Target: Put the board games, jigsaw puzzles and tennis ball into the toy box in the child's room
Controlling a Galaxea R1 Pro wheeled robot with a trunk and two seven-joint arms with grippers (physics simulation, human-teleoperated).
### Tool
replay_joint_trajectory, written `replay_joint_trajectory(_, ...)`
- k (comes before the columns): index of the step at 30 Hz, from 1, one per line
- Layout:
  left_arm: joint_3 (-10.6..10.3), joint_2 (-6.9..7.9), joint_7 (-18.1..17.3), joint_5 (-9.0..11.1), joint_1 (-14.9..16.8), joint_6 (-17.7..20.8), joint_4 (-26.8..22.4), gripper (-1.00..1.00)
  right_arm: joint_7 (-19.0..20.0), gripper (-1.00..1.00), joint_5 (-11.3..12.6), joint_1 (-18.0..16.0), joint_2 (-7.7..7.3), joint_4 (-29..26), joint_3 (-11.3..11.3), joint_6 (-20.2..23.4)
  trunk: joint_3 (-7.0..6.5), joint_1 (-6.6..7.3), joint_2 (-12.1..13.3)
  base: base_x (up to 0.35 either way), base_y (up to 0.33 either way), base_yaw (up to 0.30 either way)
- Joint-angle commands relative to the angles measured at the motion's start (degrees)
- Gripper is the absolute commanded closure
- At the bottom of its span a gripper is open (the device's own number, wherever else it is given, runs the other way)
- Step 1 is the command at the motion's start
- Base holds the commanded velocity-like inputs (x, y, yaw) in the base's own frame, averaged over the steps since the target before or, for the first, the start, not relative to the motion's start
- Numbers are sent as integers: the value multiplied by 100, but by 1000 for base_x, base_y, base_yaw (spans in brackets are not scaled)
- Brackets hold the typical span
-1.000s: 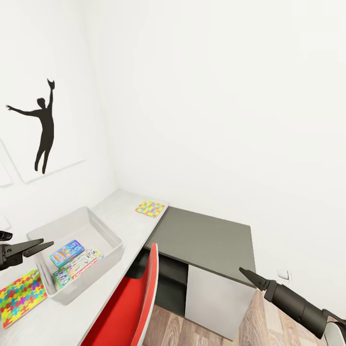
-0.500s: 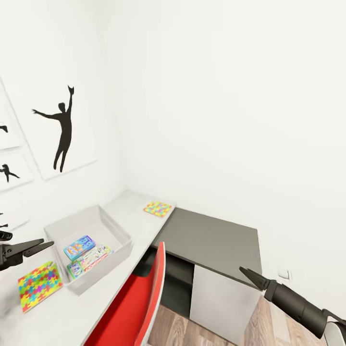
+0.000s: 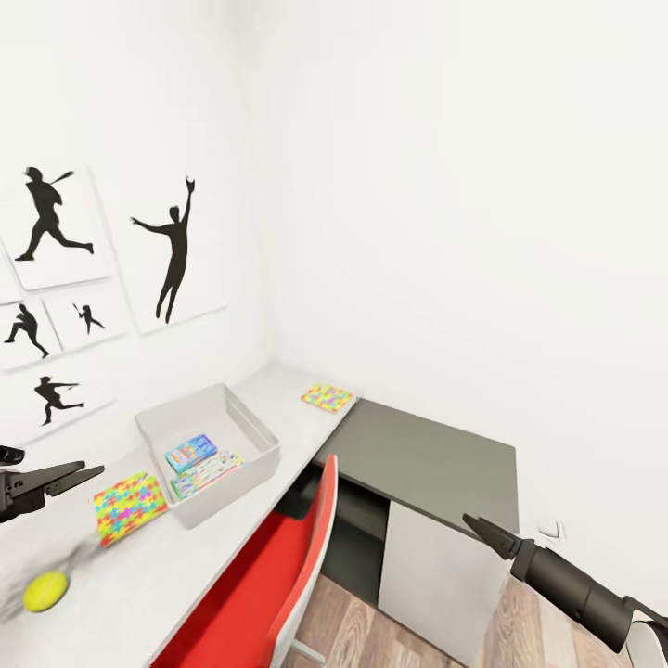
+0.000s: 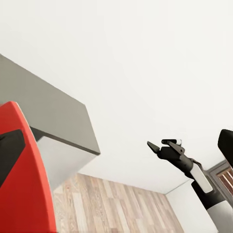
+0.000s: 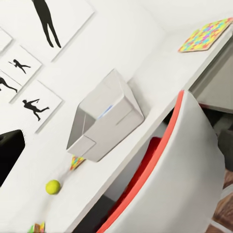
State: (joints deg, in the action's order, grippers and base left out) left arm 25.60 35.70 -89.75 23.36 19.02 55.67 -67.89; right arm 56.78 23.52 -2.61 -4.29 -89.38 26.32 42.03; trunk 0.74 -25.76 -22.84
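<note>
A long pale speckled table is running along the white wall into the corner. A light grey toy box is sitting on it. One multicolour jigsaw puzzle is lying at the far end, near the dark grey cabinet top. Another jigsaw puzzle is lying just beside the box's near side. A yellow tennis ball is resting closer still.

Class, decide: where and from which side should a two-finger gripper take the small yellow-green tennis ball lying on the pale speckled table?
Probably from straight above, fingers closing across the widest middle of the yellow-green tennis ball: it is round, sits free on the pale speckled table, apart from the multicoloured jigsaw puzzle.
</note>
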Motion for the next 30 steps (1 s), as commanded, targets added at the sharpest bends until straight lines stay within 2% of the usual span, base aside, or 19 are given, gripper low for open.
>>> replay_joint_trajectory(1,-2,0,-25,-7,6,60,2,-100,6,-100,21,-2,-1,0,5,34,1,-3,-8,-28,-11,211)
replay_joint_trajectory(18,-4,-10,-25,-7,2,49,4,-100,-6,-100,21,-2,-3,0,5,36,-101,-3,-8,-131,35,234)
replay_joint_trajectory(30,-2,-18,-25,-7,-2,40,12,-100,-13,-100,13,-2,-2,-6,5,36,-159,-3,-8,-22,8,252)
